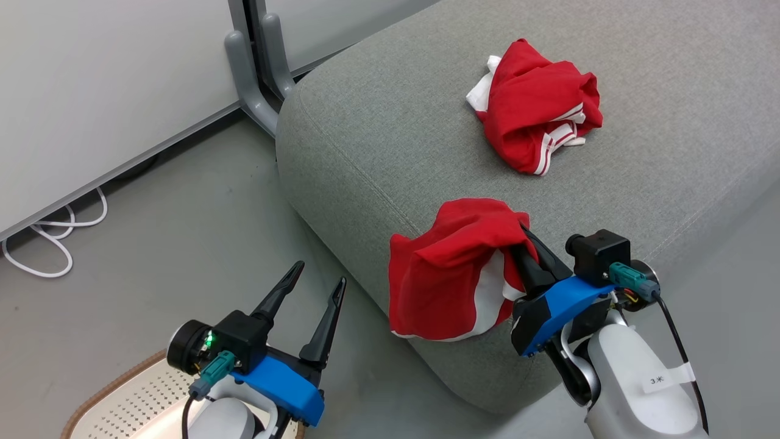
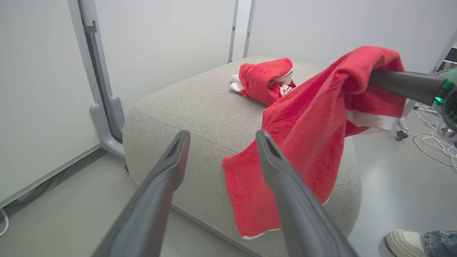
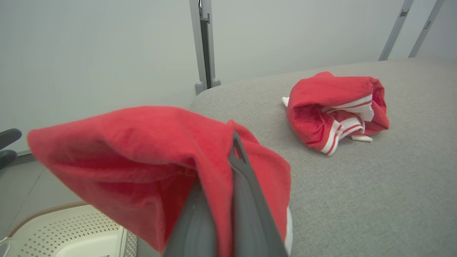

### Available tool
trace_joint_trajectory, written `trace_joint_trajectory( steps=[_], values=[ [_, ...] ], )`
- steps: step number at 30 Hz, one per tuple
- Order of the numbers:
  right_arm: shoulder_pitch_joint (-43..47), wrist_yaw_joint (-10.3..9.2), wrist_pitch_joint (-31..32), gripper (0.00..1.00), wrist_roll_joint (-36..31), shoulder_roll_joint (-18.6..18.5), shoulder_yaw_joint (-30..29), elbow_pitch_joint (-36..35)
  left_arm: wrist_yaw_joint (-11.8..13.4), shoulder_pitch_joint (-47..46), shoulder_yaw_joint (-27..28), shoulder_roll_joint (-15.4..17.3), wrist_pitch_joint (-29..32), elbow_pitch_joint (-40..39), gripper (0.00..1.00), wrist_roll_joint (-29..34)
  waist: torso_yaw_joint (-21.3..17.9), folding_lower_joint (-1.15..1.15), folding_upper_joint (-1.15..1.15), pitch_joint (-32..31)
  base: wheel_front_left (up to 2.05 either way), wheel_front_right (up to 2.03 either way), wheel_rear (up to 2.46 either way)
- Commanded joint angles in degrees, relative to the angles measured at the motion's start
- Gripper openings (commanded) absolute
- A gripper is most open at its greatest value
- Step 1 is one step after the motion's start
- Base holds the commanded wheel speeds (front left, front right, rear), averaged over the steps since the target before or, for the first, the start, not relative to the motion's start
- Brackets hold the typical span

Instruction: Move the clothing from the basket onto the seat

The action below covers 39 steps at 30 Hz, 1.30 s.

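My right gripper (image 1: 524, 235) is shut on a red garment with white trim (image 1: 448, 274), which hangs over the near rounded edge of the grey seat (image 1: 390, 134). That held garment (image 2: 314, 121) (image 3: 142, 160) drapes down the seat's side. A second red garment with white stripes (image 1: 536, 113) (image 3: 335, 107) (image 2: 264, 80) lies bunched on top of the seat, farther back. My left gripper (image 1: 320, 274) (image 2: 221, 137) stands open and holds nothing, low beside the seat and above the basket (image 1: 131, 396) (image 3: 60, 228).
A grey metal stand foot (image 1: 253, 79) stands by the seat's far left corner against the white wall panels. White cable (image 1: 55, 238) loops on the floor at left. A person's shoe (image 2: 403, 242) is on the floor by the seat's right side.
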Motion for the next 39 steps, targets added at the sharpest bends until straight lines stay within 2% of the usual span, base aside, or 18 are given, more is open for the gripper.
trace_joint_trajectory(
  steps=[1, 8, 12, 17, 19, 20, 23, 30, 35, 39],
  values=[
    [0.13, 0.01, 0.23, 0.0, -0.27, 0.05, -0.32, -0.29, -0.03, -0.79, 0.0, 0.52, -0.15, -0.04, 1.0, -0.28, 0.06, 0.0, 0.0, 0.06, 0.0, 0.0, 0.0],
    [-6.62, 0.01, 2.82, 0.0, 1.16, 0.04, -1.74, 0.92, -0.03, 0.31, 1.76, 1.31, -0.15, -0.94, 1.0, 0.71, -0.02, 0.0, 0.0, 2.66, 0.0, 0.0, 0.0],
    [-14.26, 0.01, 5.07, 0.0, -0.23, -0.44, -5.18, 2.22, -0.03, -2.65, 0.3, 3.02, -0.15, -1.68, 1.0, 1.45, 1.78, 0.0, 0.0, 6.9, 0.0, 0.0, 0.0],
    [-24.05, 0.01, 7.82, 0.0, 1.33, -4.72, -10.41, 4.24, -0.03, -7.38, -3.09, 5.55, -0.15, -2.44, 1.0, 1.81, 4.83, 0.0, 0.0, 13.03, 0.0, 0.0, 0.0],
    [-27.13, 0.01, 8.95, 0.0, 2.29, -7.84, -11.96, 4.87, -0.03, -9.87, -4.79, 6.65, -0.15, -2.79, 1.0, 1.85, 6.26, 0.0, 0.0, 15.68, 0.0, 0.0, 0.0],
    [-27.13, 0.01, 8.95, 0.0, 2.29, -7.84, -11.96, 4.87, -0.03, -9.87, -4.79, 6.65, -0.15, -2.79, 1.0, 1.85, 6.26, 0.0, 0.0, 15.68, 0.0, 0.0, 0.0],
    [-30.88, 0.01, 9.96, 0.0, 2.52, -12.7, -14.56, 5.71, -0.03, -13.24, -6.71, 8.2, -0.15, -3.58, 1.0, 1.84, 7.81, 0.0, 0.0, 19.16, 0.0, 0.0, 0.0],
    [-36.44, 0.01, 8.04, 0.0, 1.54, -20.77, -26.12, 6.23, -0.03, -18.92, -10.07, 11.36, -0.16, -6.87, 1.0, 2.39, 10.62, 0.0, 0.0, 27.29, 0.0, 0.0, 0.0],
    [-37.21, 0.01, 5.5, 0.0, -1.01, -21.97, -34.29, 7.34, -0.03, -22.04, -11.72, 13.46, -0.15, -9.3, 1.0, 2.93, 11.85, 0.0, 0.0, 32.22, 0.0, 0.0, 0.0],
    [-35.4, 0.01, 3.45, 0.0, -3.6, -22.72, -37.72, 9.94, -0.03, -23.67, -12.08, 14.22, -0.15, -11.59, 1.0, 3.33, 12.95, 0.0, 0.0, 34.97, 0.0, 0.0, 0.0]
  ],
)
